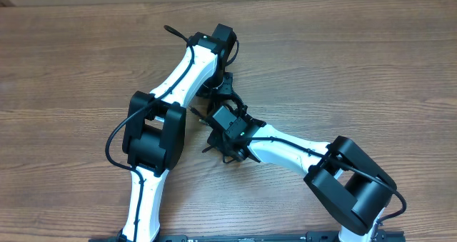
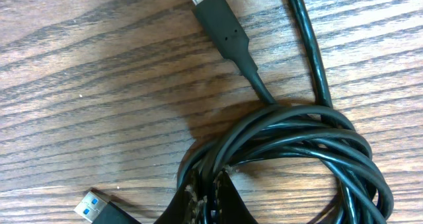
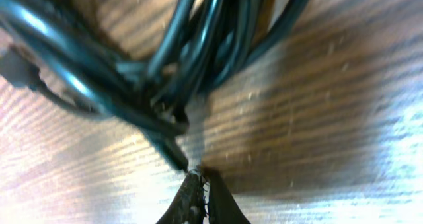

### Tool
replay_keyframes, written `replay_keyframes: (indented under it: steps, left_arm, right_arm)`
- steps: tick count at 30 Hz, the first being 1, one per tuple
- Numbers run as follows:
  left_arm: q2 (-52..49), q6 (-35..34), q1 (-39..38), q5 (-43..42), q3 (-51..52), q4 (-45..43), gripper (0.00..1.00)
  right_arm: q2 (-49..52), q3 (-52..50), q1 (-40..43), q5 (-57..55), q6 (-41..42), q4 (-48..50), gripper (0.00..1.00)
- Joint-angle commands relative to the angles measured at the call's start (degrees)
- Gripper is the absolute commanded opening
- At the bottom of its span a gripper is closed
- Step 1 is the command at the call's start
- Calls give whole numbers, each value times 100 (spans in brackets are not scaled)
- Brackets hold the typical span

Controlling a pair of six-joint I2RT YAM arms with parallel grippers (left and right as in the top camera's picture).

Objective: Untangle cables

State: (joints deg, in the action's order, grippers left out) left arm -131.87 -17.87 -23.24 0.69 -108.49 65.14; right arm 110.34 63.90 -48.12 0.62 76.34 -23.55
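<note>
- The left arm (image 1: 182, 74) reaches in from the near left edge. Its claw (image 2: 206, 201) is clenched, and a strand at the near rim of the cables (image 2: 291, 138) seems to be pinched between its tips.
- The cables lie as one looped bundle on the table (image 2: 99, 85), about mid-table between the two wrists and mostly hidden from above.
- Two plugs are free of the bundle: a slim plug (image 2: 221, 22) on the far side and a flat silver-tipped plug (image 2: 92, 209) just left of the claw.
- The right arm (image 1: 285, 148) comes in from the near right. Its claw (image 3: 197, 194) is clenched at the bundle's edge; the blur hides whether it pinches anything.
- Step, as I judge it: the start of pulling the loops apart, since the bundle is still knotted.
- Next move likely needs the claws to draw apart gently so the loops slide open rather than tighten.
- Count: two arms, two claws, two plugs, one bundle; the cords in it cannot be counted.
</note>
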Motion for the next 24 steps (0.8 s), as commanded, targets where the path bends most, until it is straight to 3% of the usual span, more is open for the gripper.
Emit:
replay_keyframes:
  steps: [1, 17, 24]
  left_arm:
    - [39, 7, -2, 15, -42, 20, 5]
    - [39, 7, -2, 15, -42, 17, 6]
    - [39, 7, -2, 13, -42, 17, 6]
  right_arm:
    - [227, -26, 164, -374, 37, 57, 4]
    - [15, -11, 564, -33, 9, 313, 4]
    - [-424, -11, 695, -50, -612, 472, 4]
